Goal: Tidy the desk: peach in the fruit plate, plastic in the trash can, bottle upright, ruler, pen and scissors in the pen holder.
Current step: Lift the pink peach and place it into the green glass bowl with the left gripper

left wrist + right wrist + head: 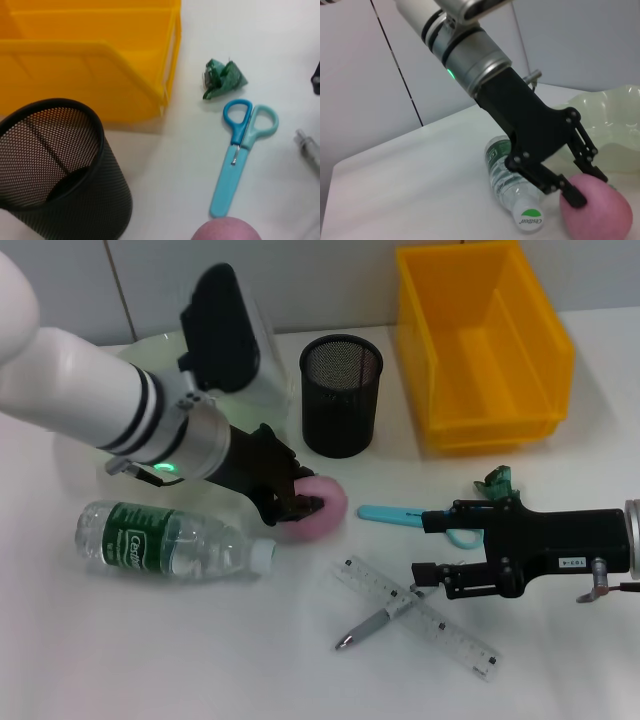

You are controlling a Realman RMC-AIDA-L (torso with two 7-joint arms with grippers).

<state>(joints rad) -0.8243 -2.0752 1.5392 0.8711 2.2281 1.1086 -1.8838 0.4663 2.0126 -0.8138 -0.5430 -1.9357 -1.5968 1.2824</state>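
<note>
The peach (318, 508) is lying on the white desk (150, 660) between the mesh pen holder (340, 395) and the fallen bottle (170, 540), and it is clasped by the left gripper (298, 502), whose black fingers (572, 195) are closed against its sides. The grip is taken high and at a slant from above, which is judged to suit a round fruit that would roll if pushed. The pale green fruit plate (610, 115) is seen just behind the peach, so only a short lift and carry appears to be needed.

The bottle is left on its side with its cap (530, 216) close beside the peach; care may be called for so that it is not nudged.

Farther out, the scissors (240, 150) are laid flat with their handles toward the crumpled green plastic (224, 78), and the ruler (415, 615) and pen (375, 625) are crossed near the right gripper (430, 545). That gripper is held low over the desk above the scissors with its fingers spread and nothing between them. The yellow bin (485, 340) is set at the far side.
</note>
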